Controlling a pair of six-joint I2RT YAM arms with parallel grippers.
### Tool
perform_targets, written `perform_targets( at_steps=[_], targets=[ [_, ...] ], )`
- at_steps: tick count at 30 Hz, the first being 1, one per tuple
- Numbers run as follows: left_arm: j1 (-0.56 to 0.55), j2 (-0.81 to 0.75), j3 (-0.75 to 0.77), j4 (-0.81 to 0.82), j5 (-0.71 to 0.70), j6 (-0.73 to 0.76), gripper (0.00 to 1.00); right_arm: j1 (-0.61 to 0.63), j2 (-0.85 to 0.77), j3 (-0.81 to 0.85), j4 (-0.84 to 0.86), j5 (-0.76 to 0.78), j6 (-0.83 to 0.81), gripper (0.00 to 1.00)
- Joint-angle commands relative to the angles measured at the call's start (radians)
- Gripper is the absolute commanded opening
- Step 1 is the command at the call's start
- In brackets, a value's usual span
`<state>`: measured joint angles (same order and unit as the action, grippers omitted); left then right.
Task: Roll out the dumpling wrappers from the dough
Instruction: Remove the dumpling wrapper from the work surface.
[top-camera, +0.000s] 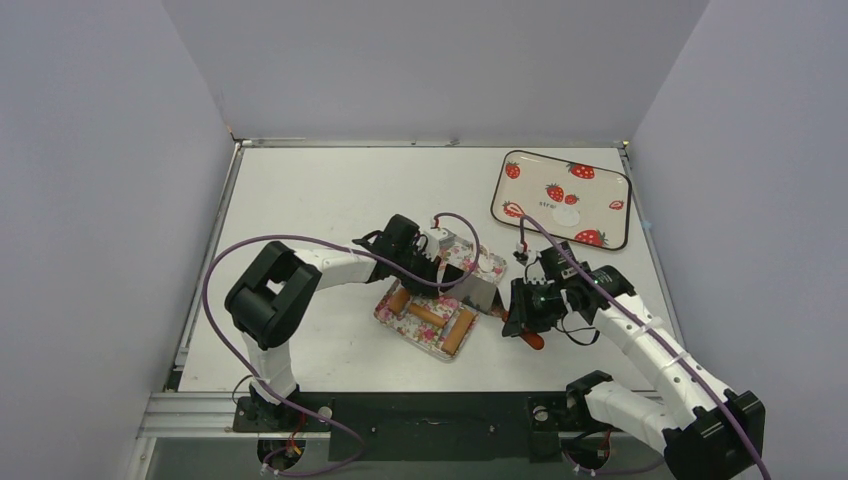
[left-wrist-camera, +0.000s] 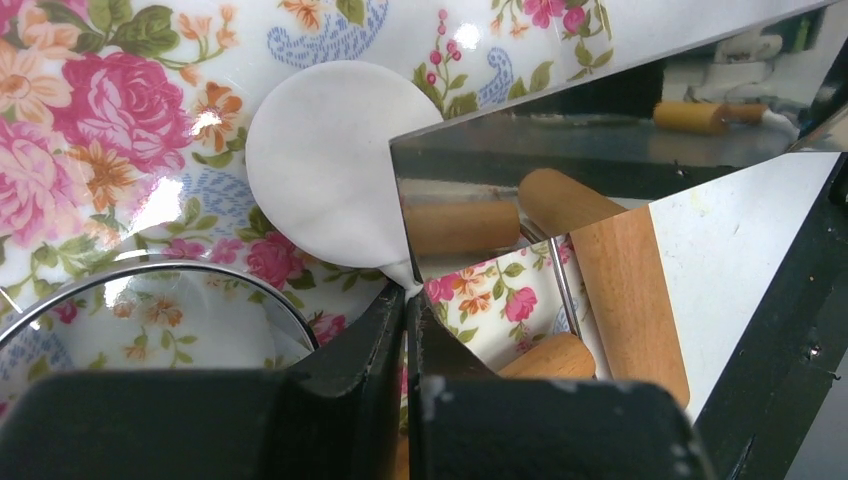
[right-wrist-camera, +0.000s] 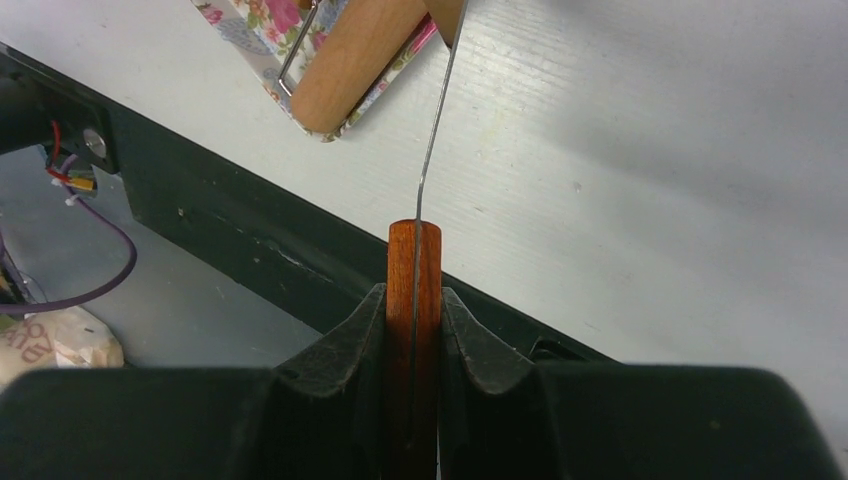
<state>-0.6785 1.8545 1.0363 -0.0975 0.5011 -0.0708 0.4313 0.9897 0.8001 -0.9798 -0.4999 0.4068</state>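
Two trays are sitting on the table (top-camera: 320, 190): a floral tray (left-wrist-camera: 110, 110) near the middle and a strawberry tray (top-camera: 600, 195) far right. One dumpling wrapper (left-wrist-camera: 325, 160) is lying on the floral one, and possibly a second wrapper (top-camera: 567, 215) on the other. One metal ring (left-wrist-camera: 150, 264), one spatula (left-wrist-camera: 560, 150) and one wooden roller (left-wrist-camera: 625, 290) are showing.

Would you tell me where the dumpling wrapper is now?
Left wrist view: the dumpling wrapper lies on the floral tray, beside the metal ring, its right edge hidden by the spatula blade.
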Motion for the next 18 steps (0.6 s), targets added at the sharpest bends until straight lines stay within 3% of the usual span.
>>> perform_targets(
  at_steps=[1,18],
  targets=[
    [0.008,-0.036,0.005,-0.020,0.023,-0.010,0.00,0.025,0.007,0.040,0.010,0.049,-0.020,0.00],
    [0.011,-0.035,-0.004,-0.025,0.041,-0.040,0.00,0.071,0.060,0.062,0.086,0.077,0.008,0.00]
  ],
)
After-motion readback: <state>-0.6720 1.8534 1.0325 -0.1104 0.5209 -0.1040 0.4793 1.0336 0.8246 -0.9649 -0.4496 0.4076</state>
